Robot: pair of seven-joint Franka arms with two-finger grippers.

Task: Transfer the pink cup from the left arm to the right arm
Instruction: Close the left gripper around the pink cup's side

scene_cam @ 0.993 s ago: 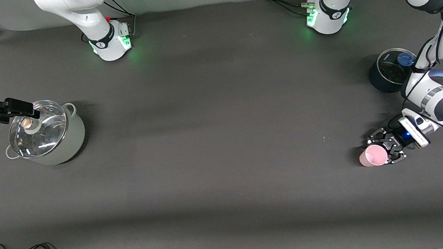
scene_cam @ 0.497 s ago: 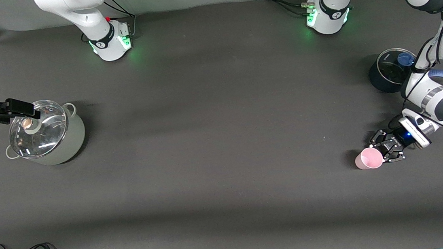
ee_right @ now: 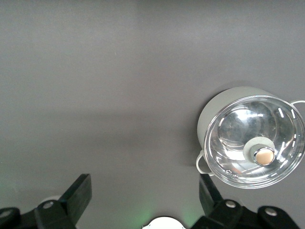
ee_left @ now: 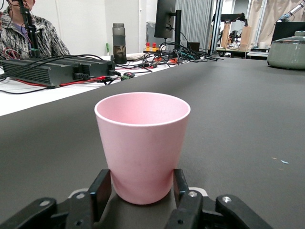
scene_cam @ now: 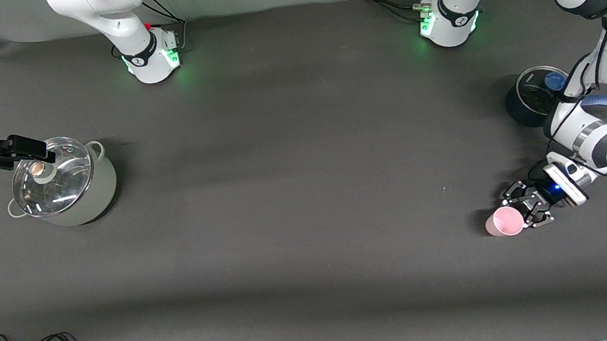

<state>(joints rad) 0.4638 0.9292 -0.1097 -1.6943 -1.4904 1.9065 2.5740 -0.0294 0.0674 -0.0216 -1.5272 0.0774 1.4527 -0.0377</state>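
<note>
- The small pale-pink tapered plastic cup [scene_cam: 504, 221] is upright toward the left arm's end of the table, nearer the front camera than the dark blue-handled lidded saucepan [scene_cam: 533, 96].
- The left arm's black linkage-finger gripper [scene_cam: 524, 208] is closed on the cup's lower body; in the left wrist view its finger pads [ee_left: 100, 187] press both sides of the cup [ee_left: 142, 143] near the base. Whether the cup is lifted clear of the dark grey table mat [scene_cam: 305, 192] cannot be told.
- Risk: the grip sits low on a tapered, smooth wall. In my judgement the cup could tip or squeeze upward out of the pads during a fast swing.
- The right arm's black flat-jaw gripper [scene_cam: 28, 147] waits over the pale-green glass-lidded stockpot [scene_cam: 61, 182], at the right arm's end of the table. The right wrist view shows its jaws set wide apart, holding nothing, with the pot [ee_right: 251, 136] below.
- Risk: the two grippers are well apart, so the carry is long; any slip is likely to show before the meeting point.
- Risk: at handover only the upper cup is free. A misaligned approach could strike the left fingers or knock the rim.
- Risk: early release by the left gripper would drop the cup.
</note>
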